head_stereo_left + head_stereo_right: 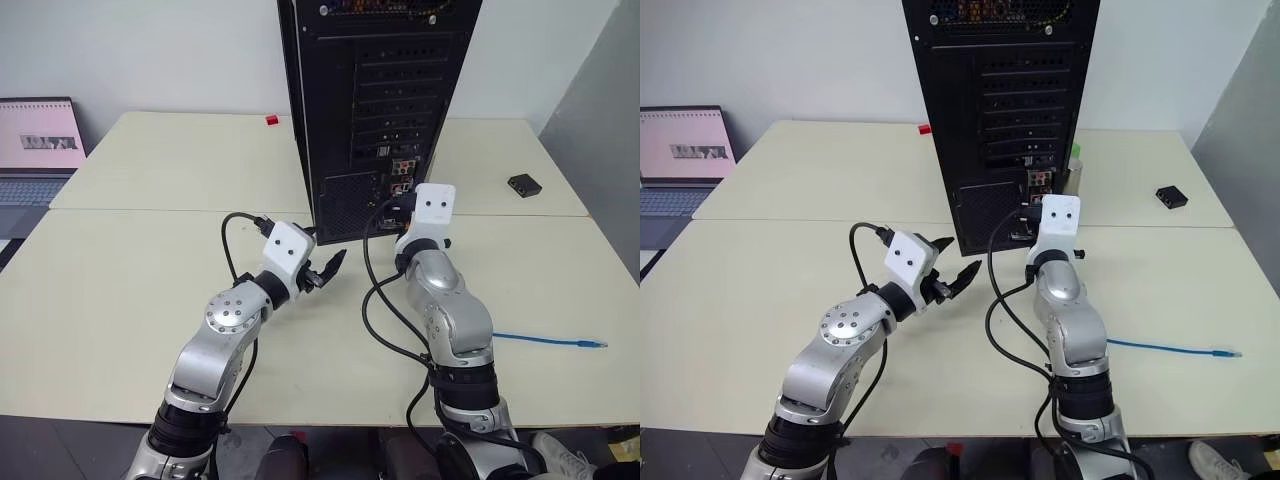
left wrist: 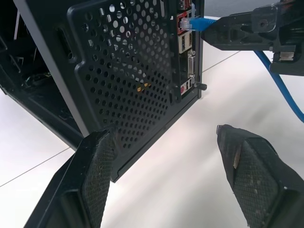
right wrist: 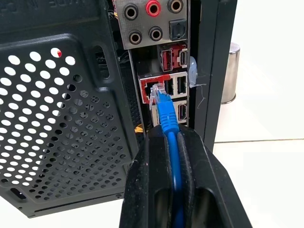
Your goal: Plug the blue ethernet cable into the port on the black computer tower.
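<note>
head views: blue ethernet cable [image 1: 550, 341] trails limp across near-right table [image 1: 120, 290], light, floppy | left wrist: left gripper [image 2: 166, 164] spread, empty, near black computer tower [image 2: 128, 71] | right wrist: right gripper [image 3: 173, 142] pinching cable behind stiff, fragile-looking plug [image 3: 159, 97] at port [image 3: 153, 90]; best held there.

Black computer tower [image 1: 380, 100] upright on the pale table, rear face showing — perforated slot covers above, mesh vent low down, small cluster of red, blue and silver connectors beside it. Blue ethernet cable [image 3: 169, 124] leading to the port [image 3: 153, 90], clear plug tip at the red-framed socket's mouth — far end lying loose on the table [image 1: 560, 342].
</note>
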You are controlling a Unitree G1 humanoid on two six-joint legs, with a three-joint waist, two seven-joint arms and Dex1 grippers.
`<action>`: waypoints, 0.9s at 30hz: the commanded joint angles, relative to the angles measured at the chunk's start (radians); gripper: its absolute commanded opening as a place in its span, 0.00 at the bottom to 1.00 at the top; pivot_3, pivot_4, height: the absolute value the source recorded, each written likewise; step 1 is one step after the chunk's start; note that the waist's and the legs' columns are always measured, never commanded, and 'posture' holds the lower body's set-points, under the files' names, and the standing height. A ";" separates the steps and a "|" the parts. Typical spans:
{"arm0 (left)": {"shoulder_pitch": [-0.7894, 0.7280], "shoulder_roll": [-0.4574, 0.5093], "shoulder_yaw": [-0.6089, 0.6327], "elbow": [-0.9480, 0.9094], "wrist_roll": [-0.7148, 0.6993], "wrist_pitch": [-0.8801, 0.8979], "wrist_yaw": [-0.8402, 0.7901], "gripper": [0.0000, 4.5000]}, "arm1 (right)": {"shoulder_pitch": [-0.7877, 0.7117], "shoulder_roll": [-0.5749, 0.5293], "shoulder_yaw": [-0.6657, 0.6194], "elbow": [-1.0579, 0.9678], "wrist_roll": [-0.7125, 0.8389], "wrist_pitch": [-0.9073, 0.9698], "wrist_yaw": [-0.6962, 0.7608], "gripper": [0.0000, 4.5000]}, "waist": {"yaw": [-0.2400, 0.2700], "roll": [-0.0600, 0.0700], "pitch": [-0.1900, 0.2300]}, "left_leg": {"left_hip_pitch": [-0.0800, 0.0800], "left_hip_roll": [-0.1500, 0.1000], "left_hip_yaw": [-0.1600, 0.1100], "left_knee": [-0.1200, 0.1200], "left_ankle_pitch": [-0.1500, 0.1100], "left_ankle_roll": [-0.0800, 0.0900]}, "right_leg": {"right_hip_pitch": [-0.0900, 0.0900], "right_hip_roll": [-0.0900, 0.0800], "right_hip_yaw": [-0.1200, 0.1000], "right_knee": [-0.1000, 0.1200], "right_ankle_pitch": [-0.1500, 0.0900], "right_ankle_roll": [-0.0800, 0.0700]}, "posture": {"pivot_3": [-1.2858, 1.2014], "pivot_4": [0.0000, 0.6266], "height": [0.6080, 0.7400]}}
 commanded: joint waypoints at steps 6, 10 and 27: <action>-0.006 -0.011 0.000 -0.023 0.006 -0.028 -0.005 0.78 | -0.060 -0.009 0.018 0.009 -0.013 -0.019 0.027 0.00 | -0.009 0.000 0.000 | 0.000 0.000 0.000 0.000 0.000 0.000 | 0.000 0.000 0.000 0.000 0.000 0.000 | 0.52 0.24 1.00; -0.005 -0.014 -0.002 -0.020 0.009 -0.030 -0.004 0.78 | -0.076 -0.013 0.034 0.022 -0.019 -0.023 0.036 0.00 | -0.021 0.000 0.000 | 0.000 0.000 0.000 0.000 0.000 0.000 | 0.000 0.000 0.001 0.000 0.000 0.000 | 0.52 0.24 1.00; 0.000 -0.020 -0.005 -0.022 0.014 -0.036 -0.002 0.78 | -0.085 -0.019 0.085 0.042 -0.069 -0.052 0.065 0.00 | -0.028 0.000 0.000 | -0.001 0.001 0.001 -0.001 0.000 0.000 | -0.002 0.001 0.002 0.000 0.000 0.000 | 0.52 0.24 1.00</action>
